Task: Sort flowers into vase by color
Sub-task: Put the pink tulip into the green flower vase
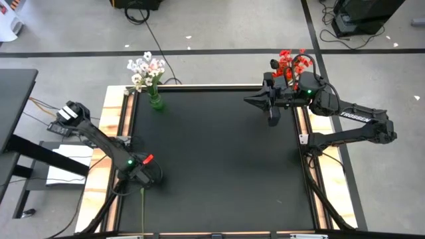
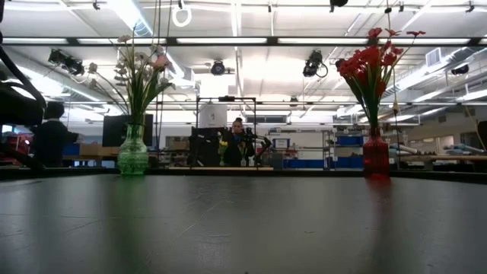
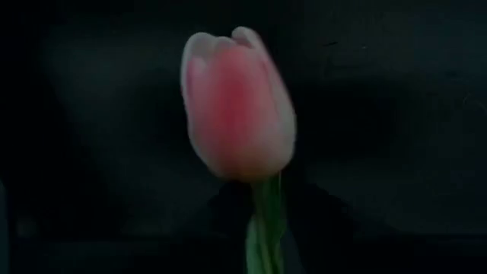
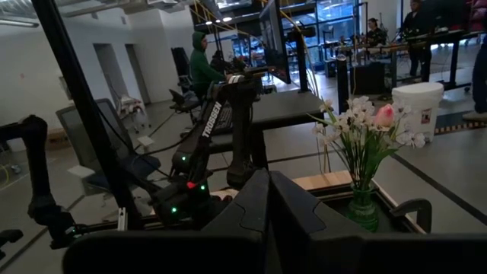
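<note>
My left gripper (image 1: 141, 176) is at the table's near left and is shut on a flower with a single pink-white bud (image 3: 237, 106). The bud is in the middle of the left wrist view. A green glass vase (image 1: 155, 101) (image 2: 132, 156) at the far left corner holds white blooms (image 1: 145, 68) and a pink bud. A red vase (image 2: 376, 156) at the far right corner holds red blooms (image 1: 292, 62). My right gripper (image 1: 265, 106) (image 4: 268, 221) hovers shut beside the red blooms, pointing toward the table's left. My left gripper holds the pink-white bud's flower by its thin green stem (image 3: 263, 228), a little below the bud. Darkness in the wrist view hides the fingers and the place of contact. The rest of the stem (image 1: 141, 211) runs from the gripper toward the table's near edge.
The black table top (image 1: 219, 159) has a wooden rim (image 1: 113, 126) along its sides. Cables run along the rim beside both arm bases. The left arm (image 4: 205, 152) shows across the table in the right wrist view. People stand in the room behind the table.
</note>
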Controlling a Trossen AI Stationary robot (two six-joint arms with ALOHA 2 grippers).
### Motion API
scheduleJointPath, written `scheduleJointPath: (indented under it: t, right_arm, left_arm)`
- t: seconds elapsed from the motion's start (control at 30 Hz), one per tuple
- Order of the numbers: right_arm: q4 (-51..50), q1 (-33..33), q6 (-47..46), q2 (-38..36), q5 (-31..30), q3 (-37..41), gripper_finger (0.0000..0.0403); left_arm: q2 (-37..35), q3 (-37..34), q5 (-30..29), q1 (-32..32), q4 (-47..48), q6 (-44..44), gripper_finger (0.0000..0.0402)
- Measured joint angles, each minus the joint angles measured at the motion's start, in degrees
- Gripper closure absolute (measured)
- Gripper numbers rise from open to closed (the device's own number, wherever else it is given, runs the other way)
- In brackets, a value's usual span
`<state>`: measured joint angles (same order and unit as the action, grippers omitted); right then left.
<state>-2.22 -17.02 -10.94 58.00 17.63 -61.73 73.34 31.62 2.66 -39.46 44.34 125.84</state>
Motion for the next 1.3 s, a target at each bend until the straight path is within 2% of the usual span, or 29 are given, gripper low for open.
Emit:
scheduleJointPath:
  t: [0.17,0.37,0.5,0.6,0.73,0.83,1.0,1.3]
  right_arm:
    - [0.0,0.0,0.0,0.0,0.0,0.0,0.0379]
    - [0.0,0.0,0.0,0.0,0.0,0.0,0.0379]
    - [0.0,0.0,0.0,0.0,0.0,0.0,0.0379]
    - [0.0,0.0,0.0,0.0,0.0,0.0,0.0379]
    - [0.0,0.0,0.0,0.0,0.0,0.0,0.0379]
    - [0.0,0.0,0.0,0.0,0.0,0.0,0.0379]
    - [0.0,0.0,0.0,0.0,0.0,0.0,0.0379]
    - [0.0,0.0,0.0,0.0,0.0,0.0,0.0379]
  left_arm:
    - [0.1,1.0,-0.7,0.3,0.3,0.0,0.0385]
    - [0.2,5.6,-3.8,1.7,-0.1,-1.1,0.0389]
    - [0.2,10.6,-12.6,3.5,-0.1,-6.9,0.0389]
    - [0.2,14.7,-23.1,6.0,0.0,-19.6,0.0389]
    - [0.2,21.2,-38.0,11.4,-0.2,-44.3,0.0389]
    - [0.1,26.1,-44.8,17.5,-0.7,-61.5,0.0389]
    - [0.1,32.4,-45.5,29.0,-7.0,-91.1,0.0388]
    - [0.1,40.2,-46.8,47.1,-12.1,-125.3,0.0388]
